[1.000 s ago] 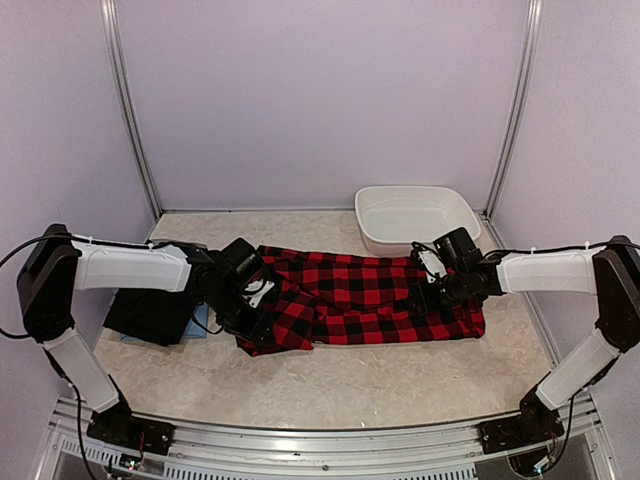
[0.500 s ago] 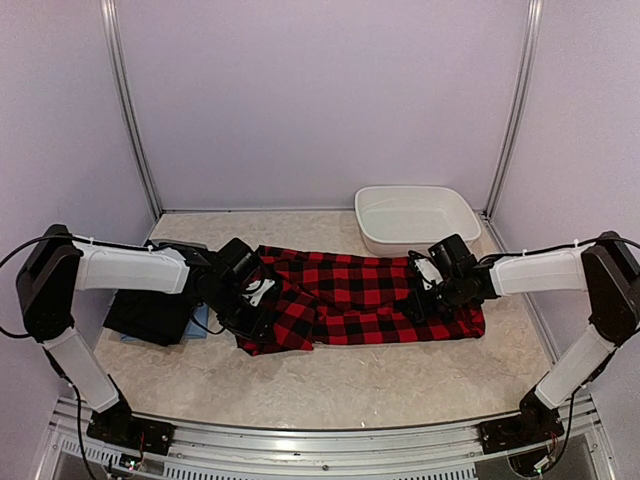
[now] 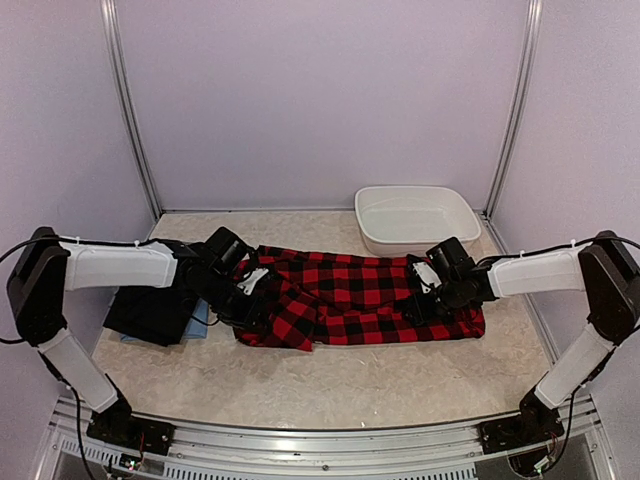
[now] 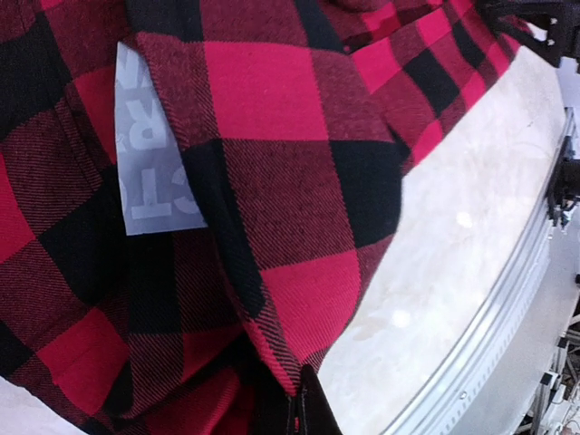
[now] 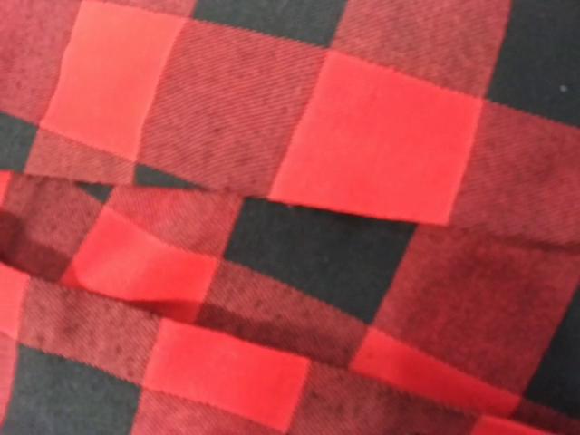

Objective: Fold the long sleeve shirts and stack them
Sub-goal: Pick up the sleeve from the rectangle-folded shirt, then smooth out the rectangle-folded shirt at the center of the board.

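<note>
A red-and-black checked long sleeve shirt [image 3: 360, 298] lies spread across the middle of the table. My left gripper [image 3: 256, 303] is at its left end. In the left wrist view the jaws [image 4: 299, 412] are shut on a fold of the checked cloth [image 4: 272, 100], beside a grey printed neck label [image 4: 149, 154]. My right gripper [image 3: 426, 298] is pressed down on the shirt's right part. Checked cloth [image 5: 290, 217] fills the right wrist view and no fingers show there. A folded black shirt [image 3: 150, 315] lies at the left on a light blue one [image 3: 202, 322].
A white oval basin [image 3: 400, 243] stands at the back right, just behind the shirt. Pale walls close in the back and both sides. A metal rail [image 4: 507, 313] runs along the table's near edge.
My left gripper has closed on the shirt's left edge and lifted a little, bunching the cloth. My right gripper has sunk slightly lower onto the shirt.
</note>
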Robot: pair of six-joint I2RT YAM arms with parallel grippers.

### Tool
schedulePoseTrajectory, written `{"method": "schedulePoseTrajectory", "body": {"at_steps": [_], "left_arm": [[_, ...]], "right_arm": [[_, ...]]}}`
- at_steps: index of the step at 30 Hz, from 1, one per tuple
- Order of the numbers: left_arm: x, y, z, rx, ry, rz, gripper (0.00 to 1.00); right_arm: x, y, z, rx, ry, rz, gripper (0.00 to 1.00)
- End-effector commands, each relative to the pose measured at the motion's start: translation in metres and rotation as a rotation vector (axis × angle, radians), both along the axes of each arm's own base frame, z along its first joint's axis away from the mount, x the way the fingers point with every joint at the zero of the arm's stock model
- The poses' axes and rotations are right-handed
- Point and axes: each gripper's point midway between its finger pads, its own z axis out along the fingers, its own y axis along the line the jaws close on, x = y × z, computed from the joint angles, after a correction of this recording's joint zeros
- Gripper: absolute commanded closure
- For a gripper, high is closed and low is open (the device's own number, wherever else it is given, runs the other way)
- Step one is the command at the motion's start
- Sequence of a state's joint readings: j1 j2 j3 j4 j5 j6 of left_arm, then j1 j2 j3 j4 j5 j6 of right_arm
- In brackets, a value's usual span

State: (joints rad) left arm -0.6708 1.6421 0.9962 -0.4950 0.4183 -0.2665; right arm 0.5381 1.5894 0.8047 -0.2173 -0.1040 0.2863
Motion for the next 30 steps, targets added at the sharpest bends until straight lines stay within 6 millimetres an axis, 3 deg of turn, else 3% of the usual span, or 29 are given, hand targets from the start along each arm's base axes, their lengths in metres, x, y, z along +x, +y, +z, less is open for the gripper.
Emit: {"method": "schedulePoseTrajectory", "body": {"at_steps": [1,13,18,22,25,30], "left_arm": [[-0.002,-0.012,0.052,-0.173,-0.006,-0.031,1.0],[0.002,-0.026,0.137,-0.436,-0.006,-0.075,1.0],[0.011,-0.033,0.153,-0.521,0.014,-0.039,1.0],[0.024,-0.041,0.159,-0.6,0.033,0.013,1.0],[0.037,-0.046,0.162,-0.659,0.053,0.055,1.0],[0.068,-0.047,0.188,-0.797,0.046,0.129,1.0]], "right_arm": [[-0.001,0.003,0.011,0.01,-0.024,0.0,0.5],[0.0,0.003,0.024,0.018,-0.043,-0.001,0.5],[-0.003,0.013,0.036,0.075,-0.055,0.028,0.5],[-0.006,0.033,0.066,0.19,-0.124,0.097,0.48],[-0.011,0.048,0.098,0.285,-0.21,0.169,0.39],[-0.016,0.057,0.142,0.374,-0.332,0.231,0.31]]}}
